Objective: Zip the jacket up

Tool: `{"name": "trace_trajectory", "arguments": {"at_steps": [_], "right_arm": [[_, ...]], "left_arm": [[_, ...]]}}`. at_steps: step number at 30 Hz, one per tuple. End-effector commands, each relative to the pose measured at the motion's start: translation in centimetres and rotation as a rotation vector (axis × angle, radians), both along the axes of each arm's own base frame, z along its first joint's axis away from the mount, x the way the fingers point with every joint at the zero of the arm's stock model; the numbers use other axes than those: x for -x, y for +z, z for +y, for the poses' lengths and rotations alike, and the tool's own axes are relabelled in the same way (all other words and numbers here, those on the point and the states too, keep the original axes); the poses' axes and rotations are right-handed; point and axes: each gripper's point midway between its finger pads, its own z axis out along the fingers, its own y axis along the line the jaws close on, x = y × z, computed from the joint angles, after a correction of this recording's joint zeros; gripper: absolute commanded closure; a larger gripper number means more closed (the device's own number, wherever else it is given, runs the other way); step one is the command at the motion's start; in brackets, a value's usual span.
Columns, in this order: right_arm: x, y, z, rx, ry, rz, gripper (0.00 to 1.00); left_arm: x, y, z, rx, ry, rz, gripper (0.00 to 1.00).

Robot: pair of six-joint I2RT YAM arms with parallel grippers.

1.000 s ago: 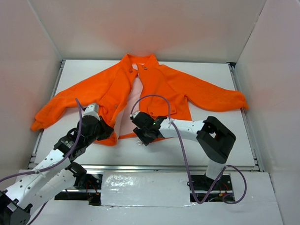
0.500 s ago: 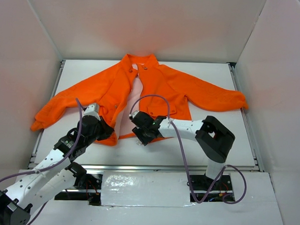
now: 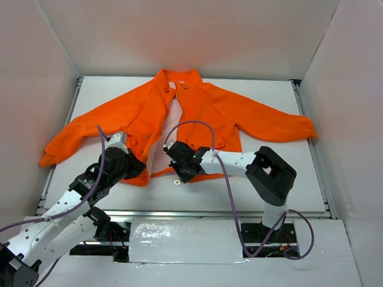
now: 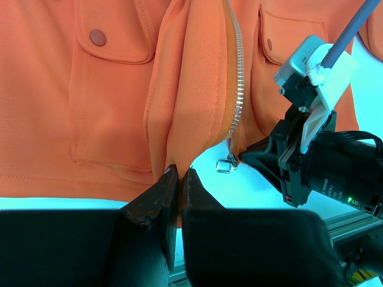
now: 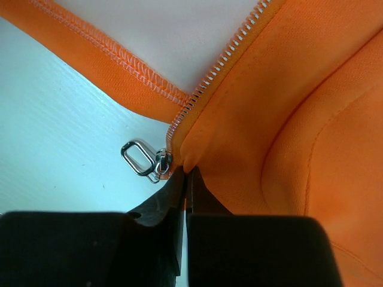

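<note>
The orange jacket (image 3: 202,112) lies flat on the white table (image 3: 266,177), collar at the far end and front open, with pale lining showing between the panels. My left gripper (image 4: 179,173) is shut on the bottom hem of the left front panel (image 4: 108,107). My right gripper (image 5: 188,173) is shut on the bottom corner of the right panel (image 5: 287,107), just beside the zipper slider (image 5: 163,162). The slider's metal pull ring (image 5: 139,156) lies loose on the table. The zipper teeth (image 4: 238,78) run up the open edge. In the top view, both grippers (image 3: 140,169) (image 3: 178,173) sit at the hem.
Both sleeves spread outward, the left (image 3: 65,145) reaching the table's left edge, the right (image 3: 286,125) toward the right wall. White walls enclose the table on three sides. A metal rail (image 3: 195,213) runs along the near edge. Purple cables (image 3: 230,195) loop over both arms.
My right gripper has shut on the jacket's bottom corner by the slider, after shifting slightly left. The left arm and its grip have not moved.
</note>
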Motion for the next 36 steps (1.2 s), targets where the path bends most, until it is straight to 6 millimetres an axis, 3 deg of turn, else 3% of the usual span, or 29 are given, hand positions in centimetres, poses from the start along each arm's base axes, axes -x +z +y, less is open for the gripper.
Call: {"name": "trace_trajectory", "arguments": {"at_steps": [1, 6, 12, 14, 15, 18, 25, 26, 27, 36], "right_arm": [[1.8, -2.2, -0.4, 0.016, -0.001, 0.084, 1.0], [0.9, -0.2, 0.0, -0.047, -0.113, 0.039, 1.0], [-1.7, 7.9, 0.5, -0.314, -0.423, -0.094, 1.0], [-1.8, 9.3, 0.2, -0.385, -0.495, -0.101, 1.0], [-1.9, 11.1, 0.4, -0.452, -0.514, -0.113, 1.0], [-1.6, 12.8, 0.4, -0.552, -0.558, -0.101, 1.0], [-0.3, 13.0, 0.7, -0.727, -0.562, -0.058, 1.0], [-0.4, 14.2, 1.4, -0.798, -0.52, -0.076, 1.0], [-0.1, 13.4, 1.1, -0.79, -0.511, -0.072, 1.0], [0.1, 14.0, 1.6, -0.866, -0.461, -0.091, 1.0]], "left_arm": [[-0.6, 1.5, -0.3, 0.01, -0.014, -0.053, 1.0], [-0.7, 1.4, -0.6, 0.016, -0.026, -0.048, 1.0], [-1.0, 1.9, -3.2, 0.11, -0.124, -0.084, 1.0], [-1.4, 3.3, -4.5, 0.168, -0.171, -0.141, 1.0], [-1.5, 3.3, -4.8, 0.184, -0.181, -0.154, 1.0], [-2.1, 4.8, -5.7, 0.231, -0.206, -0.217, 1.0], [-2.9, 7.2, -7.6, 0.332, -0.264, -0.327, 1.0], [-3.0, 7.7, -7.8, 0.352, -0.271, -0.361, 1.0], [-3.0, 7.9, -8.0, 0.364, -0.278, -0.373, 1.0], [-3.2, 7.3, -8.7, 0.392, -0.302, -0.393, 1.0]]}}
